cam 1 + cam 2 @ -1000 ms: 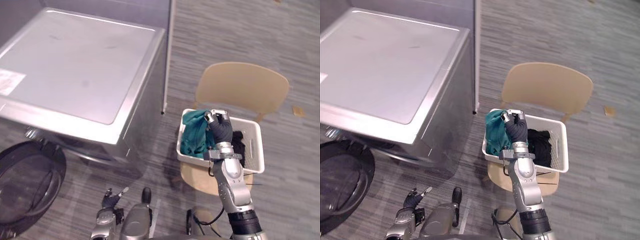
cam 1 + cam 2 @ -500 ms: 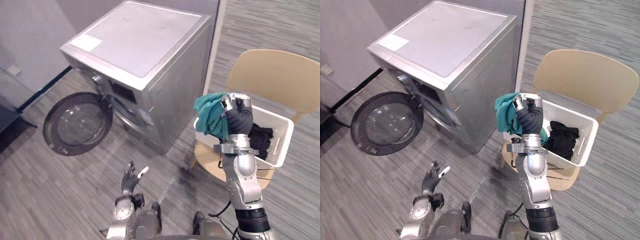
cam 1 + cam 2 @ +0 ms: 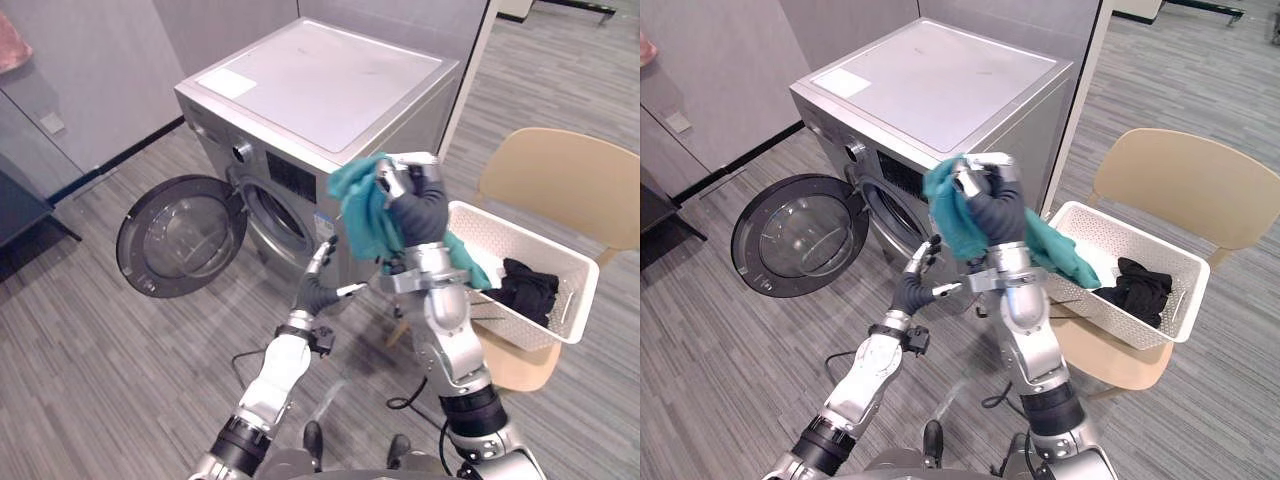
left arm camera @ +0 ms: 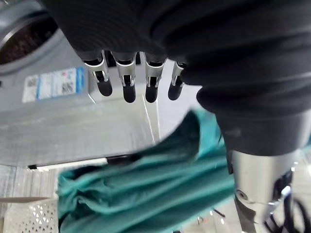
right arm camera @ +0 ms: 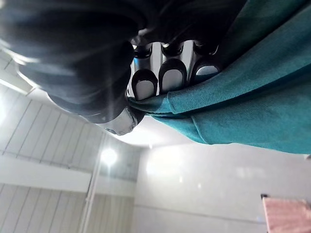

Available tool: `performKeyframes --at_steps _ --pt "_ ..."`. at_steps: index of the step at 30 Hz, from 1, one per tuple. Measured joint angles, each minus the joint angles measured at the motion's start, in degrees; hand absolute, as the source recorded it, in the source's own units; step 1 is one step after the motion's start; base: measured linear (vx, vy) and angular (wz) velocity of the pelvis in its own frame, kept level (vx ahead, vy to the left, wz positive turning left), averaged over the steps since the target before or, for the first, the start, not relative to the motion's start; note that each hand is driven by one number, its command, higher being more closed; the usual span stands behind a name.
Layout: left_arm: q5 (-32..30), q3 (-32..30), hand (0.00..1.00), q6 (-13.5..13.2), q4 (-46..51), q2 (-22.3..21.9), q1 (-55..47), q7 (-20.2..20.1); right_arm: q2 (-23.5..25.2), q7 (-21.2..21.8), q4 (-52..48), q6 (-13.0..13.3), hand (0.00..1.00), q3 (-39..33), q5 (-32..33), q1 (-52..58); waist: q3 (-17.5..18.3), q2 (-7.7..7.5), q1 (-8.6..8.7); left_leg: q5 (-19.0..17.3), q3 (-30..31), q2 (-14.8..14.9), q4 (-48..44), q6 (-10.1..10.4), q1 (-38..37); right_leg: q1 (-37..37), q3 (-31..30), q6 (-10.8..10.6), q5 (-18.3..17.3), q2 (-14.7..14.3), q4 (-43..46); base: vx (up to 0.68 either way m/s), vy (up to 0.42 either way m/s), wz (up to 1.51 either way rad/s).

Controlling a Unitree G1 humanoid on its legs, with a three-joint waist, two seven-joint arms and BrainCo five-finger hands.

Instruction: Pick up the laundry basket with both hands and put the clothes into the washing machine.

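One teal cloth garment (image 3: 362, 215) is hanging in the gripping right hand (image 3: 415, 195) before the silver front-loading washing machine (image 3: 320, 90), the left hand (image 3: 912, 292) is hovering open-fingered, and loading is likely calling for lowering it toward the drum opening (image 3: 272, 212).

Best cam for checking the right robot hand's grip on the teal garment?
Right wrist view: the right robot hand curls over the teal garment at its edge. The eye views show the garment draped from that hand toward the basket; the left wrist view shows its folds.
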State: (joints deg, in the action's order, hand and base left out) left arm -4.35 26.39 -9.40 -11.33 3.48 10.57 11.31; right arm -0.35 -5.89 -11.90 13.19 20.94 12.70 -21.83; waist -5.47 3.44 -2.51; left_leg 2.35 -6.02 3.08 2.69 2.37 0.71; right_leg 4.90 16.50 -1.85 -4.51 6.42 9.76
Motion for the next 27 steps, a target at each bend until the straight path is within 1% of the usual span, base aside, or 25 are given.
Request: performKeyframes --at_steps 2,3,5,7,9,13,16,19,21,22,24,27 --pt "-0.9 1.8 0.00 0.0 -2.0 -0.1 1.8 0.1 0.5 0.1 0.3 0.0 1.00 3.1 0.2 -1.0 0.3 -0.33 0.21 0.0 -0.5 0.1 0.5 0.0 -1.2 -1.1 -0.6 0.1 0.7 -0.4 -1.1 -0.01 0.007 -0.18" --pt "-1.1 2.9 1.00 0.1 -3.3 -0.3 2.9 0.3 0.7 0.2 0.3 0.1 1.00 4.9 0.3 -1.1 0.9 -0.64 0.22 0.0 -0.5 0.2 0.5 0.0 -1.3 -1.5 -0.9 0.1 1.2 -0.6 -2.1 -0.02 0.004 -0.15" --pt "-1.2 4.1 1.00 0.1 -5.2 -0.7 4.7 0.7 0.9 0.6 0.3 0.1 1.00 6.7 0.8 -1.1 1.3 -0.92 0.30 0.0 -0.4 0.3 0.7 0.0 -1.3 -1.8 -1.0 -0.1 1.8 -0.8 -3.0 -0.02 0.003 -0.06" --pt "-1.9 5.9 1.00 0.3 -7.3 -1.2 7.7 2.6 1.7 0.6 0.4 0.1 1.00 8.6 2.4 -1.1 1.5 -1.08 0.30 0.3 -0.4 0.5 1.2 -0.3 -1.3 -2.0 -1.2 0.1 3.0 -1.3 -4.3 -0.04 0.008 -0.06" --pt "-2.6 6.9 1.00 0.4 -7.4 -1.1 8.5 3.7 1.7 0.6 1.0 0.1 1.00 9.0 2.6 -1.1 1.6 -1.31 0.35 0.5 -0.3 0.6 1.3 -0.1 -1.3 -2.2 -1.1 0.1 3.4 -1.4 -4.7 -0.04 0.008 0.00" --pt "-2.6 7.0 1.00 0.4 -7.9 -1.0 8.5 4.4 1.4 0.5 1.6 0.1 1.00 8.8 2.9 -1.0 1.7 -1.44 0.37 0.7 0.1 0.9 1.3 0.1 -1.4 -2.5 -1.0 0.4 3.8 -1.5 -5.1 -0.01 0.002 0.00" --pt "-2.5 6.6 1.00 0.4 -7.8 -0.5 7.5 4.1 -0.3 0.8 1.6 0.1 1.00 7.9 3.8 1.4 1.7 -1.47 0.36 0.7 0.2 1.1 1.2 0.2 -1.4 -2.5 -1.0 0.4 3.8 -1.7 -5.1 0.00 0.000 0.00" --pt "-2.3 2.8 1.00 0.4 -5.8 -0.2 1.9 3.4 -0.9 1.1 2.2 0.0 1.00 4.5 4.3 7.3 1.7 -1.48 0.58 0.7 0.1 1.0 1.3 0.2 -1.4 -2.5 -1.0 0.4 3.8 -1.8 -5.2 0.00 0.000 0.00" --pt "-1.6 -1.6 1.00 0.5 -3.4 0.1 -3.7 2.3 -2.3 1.0 2.3 -0.2 1.00 -0.2 4.2 11.9 1.7 -1.48 0.57 0.7 0.2 1.0 1.4 0.2 -1.4 -2.7 -0.9 0.4 3.8 -2.0 -5.5 0.03 -0.006 0.02" --pt "-1.5 -2.0 1.00 0.5 -3.2 0.1 -4.1 2.2 -2.4 1.1 2.3 -0.2 0.00 -0.7 4.1 12.2 1.7 -1.48 0.56 0.7 0.2 0.9 1.4 0.2 -1.4 -2.7 -0.9 0.4 3.8 -2.0 -5.5 0.03 -0.007 0.02" --pt "-0.7 -6.9 1.00 0.7 0.2 0.2 -9.0 1.1 -2.9 1.0 2.3 -0.5 0.00 -6.1 1.7 15.6 1.7 -1.48 0.41 0.7 0.3 0.9 1.5 0.2 -1.4 -2.9 -0.8 0.3 3.8 -2.0 -5.9 0.03 0.001 0.02" --pt "-0.1 -10.1 1.00 0.7 3.7 0.1 -12.3 0.6 -3.8 0.8 2.3 -0.6 0.00 -9.6 -2.5 18.2 1.7 -1.48 0.35 0.7 0.6 0.9 1.5 0.2 -1.5 -3.3 -0.5 0.3 3.8 -2.0 -6.2 0.03 0.001 0.07"
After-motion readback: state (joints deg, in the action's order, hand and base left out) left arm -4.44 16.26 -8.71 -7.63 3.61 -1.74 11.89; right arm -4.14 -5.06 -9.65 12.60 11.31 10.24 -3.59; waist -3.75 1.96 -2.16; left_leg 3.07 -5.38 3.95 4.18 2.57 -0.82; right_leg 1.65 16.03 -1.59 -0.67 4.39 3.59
